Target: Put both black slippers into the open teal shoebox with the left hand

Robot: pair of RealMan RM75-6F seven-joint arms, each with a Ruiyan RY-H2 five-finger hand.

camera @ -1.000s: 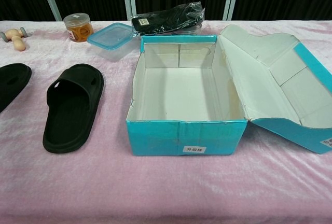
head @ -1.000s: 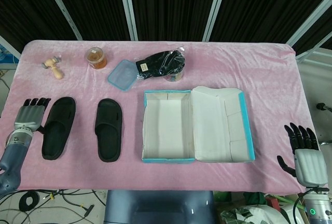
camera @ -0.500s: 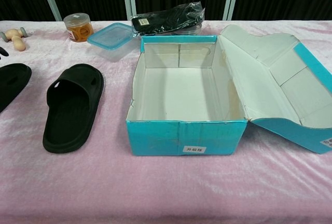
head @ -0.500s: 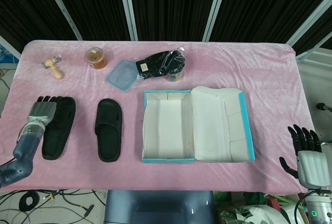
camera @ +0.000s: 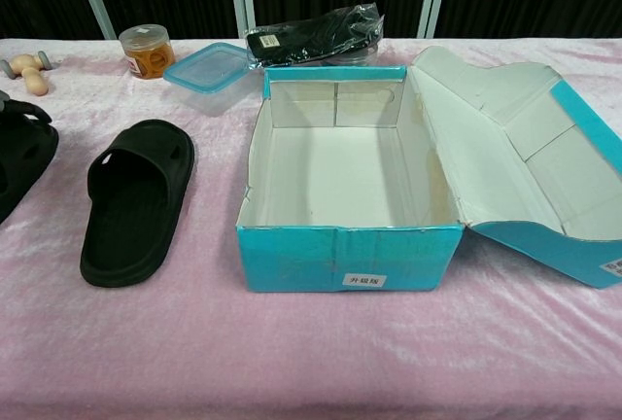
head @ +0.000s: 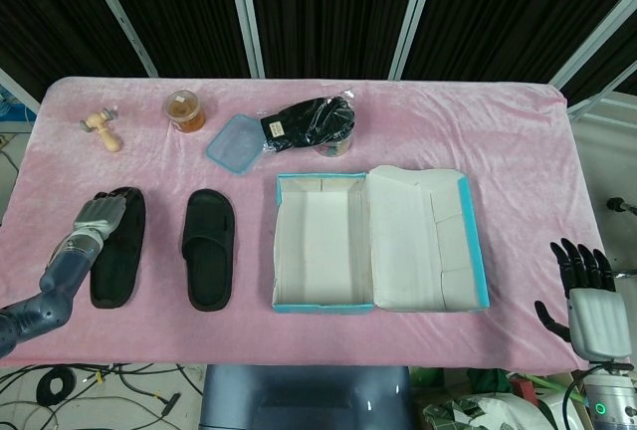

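Since the earlier frames, the left hand has travelled rightward from beside the far-left slipper to lie on that slipper's toe end; whether it grips the slipper cannot be determined.

The pink table bears all items. The open teal shoebox sits at centre, empty, its lid folded flat to the right. The second slipper lies flat between the first slipper and the shoebox, apart from both. The right hand hangs off the table's right edge, fingers spread, holding nothing. Behind the shoebox: a bagged black item, a blue-lidded container, an amber jar.
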